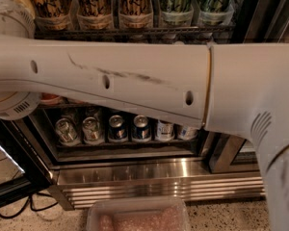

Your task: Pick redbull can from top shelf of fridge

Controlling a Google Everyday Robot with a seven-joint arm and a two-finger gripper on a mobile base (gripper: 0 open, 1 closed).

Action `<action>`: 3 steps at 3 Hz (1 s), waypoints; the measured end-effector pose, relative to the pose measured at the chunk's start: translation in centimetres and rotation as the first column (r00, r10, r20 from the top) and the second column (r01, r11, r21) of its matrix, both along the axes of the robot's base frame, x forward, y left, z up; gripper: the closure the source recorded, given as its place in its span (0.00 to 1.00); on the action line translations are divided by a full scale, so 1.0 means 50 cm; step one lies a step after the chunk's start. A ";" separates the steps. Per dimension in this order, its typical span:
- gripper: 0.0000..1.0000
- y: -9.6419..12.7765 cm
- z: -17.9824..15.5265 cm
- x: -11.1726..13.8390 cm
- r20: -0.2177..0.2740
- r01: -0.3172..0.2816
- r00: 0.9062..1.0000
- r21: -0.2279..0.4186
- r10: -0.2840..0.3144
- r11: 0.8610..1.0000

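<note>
White arm (135, 81) crosses the fridge (135, 172); the gripper is out of view beyond it, so you cannot tell its state. No redbull can shows on the top shelf (135, 31). Judged step: grasping; next, take the can out

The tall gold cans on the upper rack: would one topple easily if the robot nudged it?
Probably tippy: each gold can stands tall and narrow, though the front rail may catch it. Its glossy side looks smooth, so it is likely slippery to grip. The end effector is out of view; only the arm crossing the frame shows.
</note>
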State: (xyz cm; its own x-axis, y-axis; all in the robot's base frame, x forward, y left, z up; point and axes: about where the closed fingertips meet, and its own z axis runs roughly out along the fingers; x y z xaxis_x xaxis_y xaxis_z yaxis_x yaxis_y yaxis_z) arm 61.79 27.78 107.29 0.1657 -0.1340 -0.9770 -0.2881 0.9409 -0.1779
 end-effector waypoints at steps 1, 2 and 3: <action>1.00 0.000 0.000 0.000 0.000 0.000 1.000 0.000 0.000 1.000; 1.00 0.000 0.000 0.000 0.000 0.000 1.000 0.000 0.000 1.000; 1.00 -0.001 0.015 -0.007 0.006 -0.024 1.000 0.020 0.024 1.000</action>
